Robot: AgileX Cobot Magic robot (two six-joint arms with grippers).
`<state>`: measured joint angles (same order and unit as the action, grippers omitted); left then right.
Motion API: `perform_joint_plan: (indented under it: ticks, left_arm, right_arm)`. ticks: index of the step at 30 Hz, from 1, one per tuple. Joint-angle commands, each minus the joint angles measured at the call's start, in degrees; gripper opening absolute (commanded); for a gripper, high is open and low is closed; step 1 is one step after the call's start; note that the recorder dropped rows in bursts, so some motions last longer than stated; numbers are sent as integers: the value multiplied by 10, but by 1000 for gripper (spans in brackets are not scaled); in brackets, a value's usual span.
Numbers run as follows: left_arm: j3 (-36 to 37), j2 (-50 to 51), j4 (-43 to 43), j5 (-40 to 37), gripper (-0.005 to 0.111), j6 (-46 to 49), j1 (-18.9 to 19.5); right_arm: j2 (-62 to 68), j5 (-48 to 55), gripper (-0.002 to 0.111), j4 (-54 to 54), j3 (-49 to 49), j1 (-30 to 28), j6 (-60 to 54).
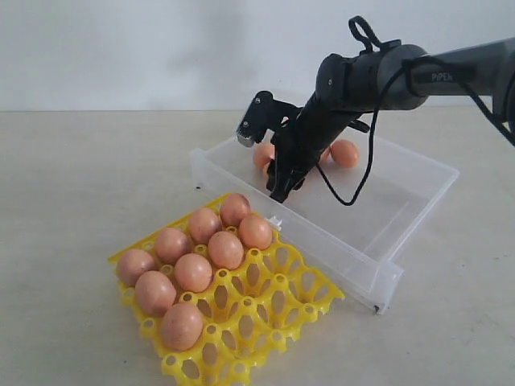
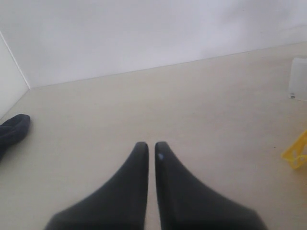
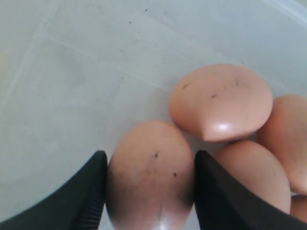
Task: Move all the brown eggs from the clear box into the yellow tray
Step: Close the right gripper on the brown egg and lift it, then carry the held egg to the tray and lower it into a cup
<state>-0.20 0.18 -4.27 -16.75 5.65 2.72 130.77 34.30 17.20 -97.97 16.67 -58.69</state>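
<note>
Brown eggs [image 1: 193,272] — nine seated in yellow tray [image 1: 273,322], a few more clustered at far end of clear box [image 1: 402,201]. Right gripper [image 3: 149,154] down in box, clamped on one egg [image 3: 151,191] by both sides. Left gripper [image 2: 151,146] closed to a slit, empty, above table [image 2: 192,105].

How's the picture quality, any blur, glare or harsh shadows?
Exterior view: soft even light, faint shadow under the bright yellow plastic egg tray. Left wrist view: the black left hand is blurred, close to the lens. Right wrist view: glossy highlight on the smooth brown oval egg in the soft-edged right hand.
</note>
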Motion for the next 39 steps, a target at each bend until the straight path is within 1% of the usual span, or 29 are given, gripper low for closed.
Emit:
perform_joint_plan:
  ticks: [1, 5, 7, 9, 12, 13, 15, 18, 21, 22, 24, 25, 26, 28, 30, 32, 34, 35, 36, 38, 39]
  left_arm:
    - [2, -2, -1, 0, 4, -2, 1]
    - [2, -2, -1, 0, 4, -2, 1]
    - [2, -2, -1, 0, 4, -2, 1]
    - [2, -2, -1, 0, 4, -2, 1]
    - [2, -2, -1, 0, 4, -2, 1]
    - [2, -2, -1, 0, 4, -2, 1]
    - [2, -2, -1, 0, 4, -2, 1]
    - [2, -2, -1, 0, 4, -2, 1]
    - [2, -2, -1, 0, 4, -2, 1]
    - [2, -2, -1, 0, 4, -2, 1]
    - [2, -2, -1, 0, 4, -2, 1]
    - [2, -2, -1, 0, 4, -2, 1]
    - [2, -2, -1, 0, 4, -2, 1]
    - [2, -2, -1, 0, 4, -2, 1]
    - [2, -2, -1, 0, 4, -2, 1]
    - [2, -2, -1, 0, 4, -2, 1]
    - [2, -2, -1, 0, 4, -2, 1]
    - [2, -2, -1, 0, 4, -2, 1]
    - [2, -2, -1, 0, 4, -2, 1]
    - [2, -2, -1, 0, 4, -2, 1]
    - [2, -2, -1, 0, 4, -2, 1]
  right_arm:
    - [-43, 1, 0, 5, 1, -1, 33]
    - [-98, -7, 0, 5, 1, -1, 35]
    - [-126, -6, 0, 5, 1, -1, 61]
    - [-155, 14, 0, 5, 1, -1, 127]
    - [-191, 63, 0, 5, 2, -1, 265]
    - [-200, 76, 0, 16, 5, -1, 295]
    - [-223, 64, 0, 71, 36, -1, 305]
    - [-270, -22, 0, 178, 128, -1, 296]
    - [-338, -158, 0, 321, 268, 2, 250]
    - [-372, -228, 0, 390, 333, 6, 214]
    - [-424, -324, 0, 473, 412, 19, 172]
    - [-452, -398, 0, 497, 462, 31, 164]
    - [-478, -448, 0, 499, 491, 39, 167]
    - [-522, -567, 0, 487, 550, 57, 199]
    - [-551, -683, 0, 472, 588, 63, 278]
    - [-566, -781, 0, 455, 605, 63, 398]
    - [-570, -872, 0, 424, 607, 62, 547]
    - [-569, -896, 0, 375, 607, 60, 604]
    - [-569, -902, 0, 301, 607, 51, 667]
    - [-569, -878, 0, 110, 607, 27, 786]
    - [-568, -860, 0, -16, 606, 12, 858]
